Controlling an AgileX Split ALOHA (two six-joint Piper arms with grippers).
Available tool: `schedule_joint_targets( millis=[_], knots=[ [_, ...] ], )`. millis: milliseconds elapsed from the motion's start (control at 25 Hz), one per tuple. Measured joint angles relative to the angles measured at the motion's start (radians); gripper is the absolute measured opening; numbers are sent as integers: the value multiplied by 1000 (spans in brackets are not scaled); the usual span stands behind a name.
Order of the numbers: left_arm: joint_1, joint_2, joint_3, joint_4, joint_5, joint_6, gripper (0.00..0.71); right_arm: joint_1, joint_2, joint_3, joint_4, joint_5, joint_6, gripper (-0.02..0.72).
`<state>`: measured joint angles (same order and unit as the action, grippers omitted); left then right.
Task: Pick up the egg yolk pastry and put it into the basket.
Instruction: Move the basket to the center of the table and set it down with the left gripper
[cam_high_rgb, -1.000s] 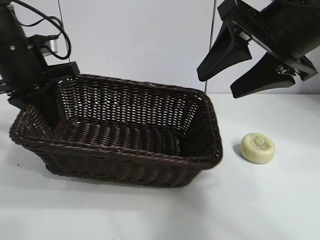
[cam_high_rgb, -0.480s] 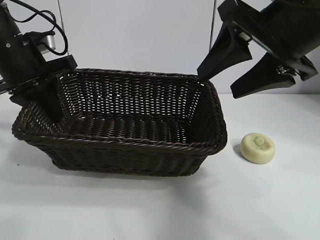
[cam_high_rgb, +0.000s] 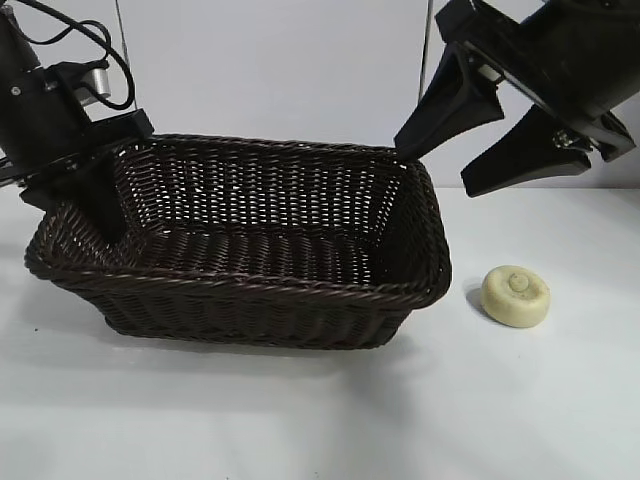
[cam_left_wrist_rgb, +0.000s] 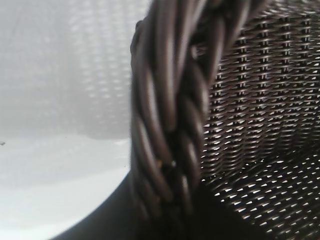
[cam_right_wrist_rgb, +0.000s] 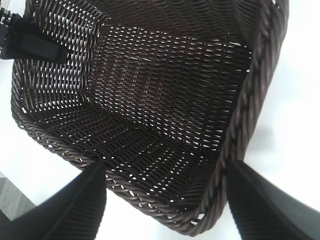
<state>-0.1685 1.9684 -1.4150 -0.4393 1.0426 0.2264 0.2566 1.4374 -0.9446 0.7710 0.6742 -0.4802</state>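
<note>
The egg yolk pastry (cam_high_rgb: 516, 295), a pale round puck with a knob on top, lies on the white table just right of the basket (cam_high_rgb: 250, 290). The dark wicker basket shows nothing inside it. My left gripper (cam_high_rgb: 95, 215) is shut on the braided rim (cam_left_wrist_rgb: 170, 125) at the basket's left end. High over the basket's right end and the pastry hangs my right gripper (cam_high_rgb: 435, 168), open, with nothing between its fingers (cam_right_wrist_rgb: 75, 210). The pastry is out of sight in both wrist views.
The white table (cam_high_rgb: 320, 420) stretches bare in front of the basket and around the pastry. A pale wall stands behind. From the right wrist, the left gripper (cam_right_wrist_rgb: 35, 45) appears on the basket's far end.
The left gripper has swung the basket by its rim from a skewed position to nearly square-on, its right end shifting slightly toward the pastry. The pastry and the right gripper have not moved.
</note>
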Motion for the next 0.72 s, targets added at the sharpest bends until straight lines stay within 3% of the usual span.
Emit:
schedule_joint_targets(
  millis=[720],
  knots=[
    [1,105,0,-17,-27,1,98,0,0,0,0,0,0,498]
  ],
)
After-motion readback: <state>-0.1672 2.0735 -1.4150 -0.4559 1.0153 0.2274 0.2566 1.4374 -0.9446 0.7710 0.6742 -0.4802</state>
